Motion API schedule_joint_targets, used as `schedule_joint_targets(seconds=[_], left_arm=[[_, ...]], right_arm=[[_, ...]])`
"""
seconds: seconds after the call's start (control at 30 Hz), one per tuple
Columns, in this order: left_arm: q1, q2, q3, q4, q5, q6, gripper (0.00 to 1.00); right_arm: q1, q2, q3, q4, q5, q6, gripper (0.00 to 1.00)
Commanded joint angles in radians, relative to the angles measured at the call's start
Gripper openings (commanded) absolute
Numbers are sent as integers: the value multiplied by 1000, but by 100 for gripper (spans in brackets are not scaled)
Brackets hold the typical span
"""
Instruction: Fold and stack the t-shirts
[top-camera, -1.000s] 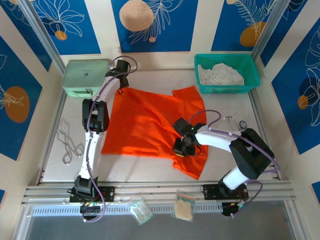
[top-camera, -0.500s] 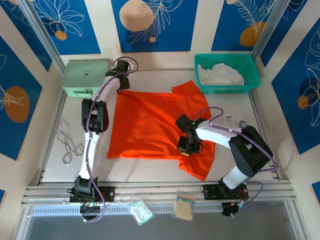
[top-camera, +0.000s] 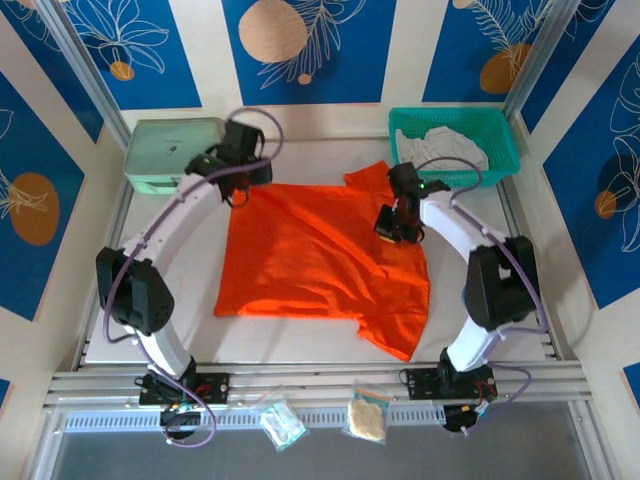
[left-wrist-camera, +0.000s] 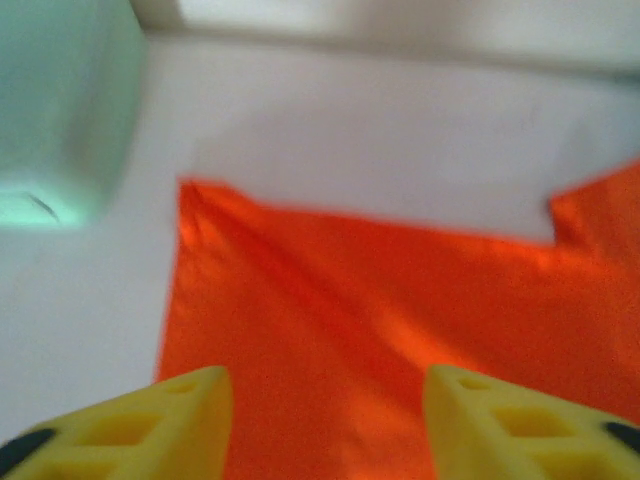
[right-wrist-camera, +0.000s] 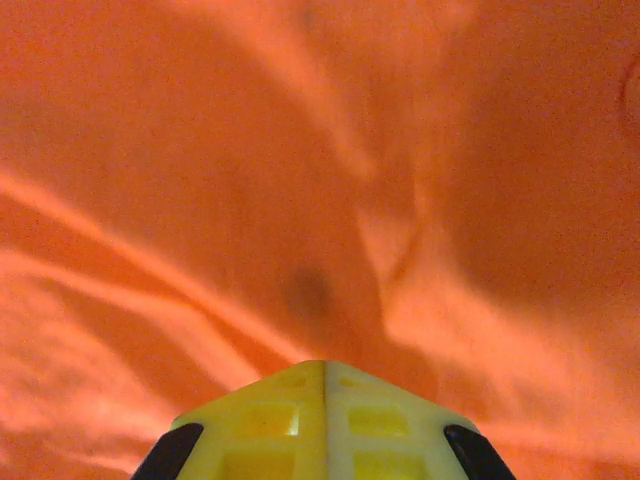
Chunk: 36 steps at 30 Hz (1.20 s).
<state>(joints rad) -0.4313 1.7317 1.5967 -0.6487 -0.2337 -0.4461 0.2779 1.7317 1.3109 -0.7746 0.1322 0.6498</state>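
Note:
The bright orange t-shirt (top-camera: 320, 260) lies spread flat on the table, one sleeve at the far right and one at the near right. My left gripper (top-camera: 240, 183) hovers at its far left corner. In the left wrist view this gripper (left-wrist-camera: 325, 425) is open, with only the orange t-shirt (left-wrist-camera: 400, 310) seen between the yellow fingers (left-wrist-camera: 180, 410). My right gripper (top-camera: 392, 228) is over the shirt's far right part. In the right wrist view it (right-wrist-camera: 325, 368) is shut, with nothing pinched, above the cloth (right-wrist-camera: 250, 180). A white t-shirt (top-camera: 445, 150) lies crumpled in the basket.
A teal basket (top-camera: 500, 165) stands at the far right and a mint-green hard case (top-camera: 172, 152) (left-wrist-camera: 60, 110) at the far left, close to my left gripper. A thin wire object (top-camera: 135, 290) lies by the left edge. Two small bags (top-camera: 283, 420) rest on the front rail.
My left gripper opened and let go of the shirt's far left corner, its arm swinging out left. The right gripper travelled from the shirt's near right to its far right. The shirt shifted slightly right.

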Motion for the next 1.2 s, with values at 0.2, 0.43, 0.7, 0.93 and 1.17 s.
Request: schedule_joint_targets(seconds=[0.2,0.43,0.7,0.93,1.17], left_arm=[[-150,97,-488,160,103,-191,37],[-160,-19,-687,103,-12,-267,36],[-92,-172,-812,12,-117,-271,38],[-58,-149,-745,36,-122,-231,43],[-60,-79,-608,73,-66,-171,51]], right_arm=[[-40,359,309,-46,-25,-105,0],[-1,539,458,-73,-44,-38,0],[45,743,669,-141,-59,31,0],[31,798,783,-198,-26,49,0],[-11,727,722,-219,38,40,0]])
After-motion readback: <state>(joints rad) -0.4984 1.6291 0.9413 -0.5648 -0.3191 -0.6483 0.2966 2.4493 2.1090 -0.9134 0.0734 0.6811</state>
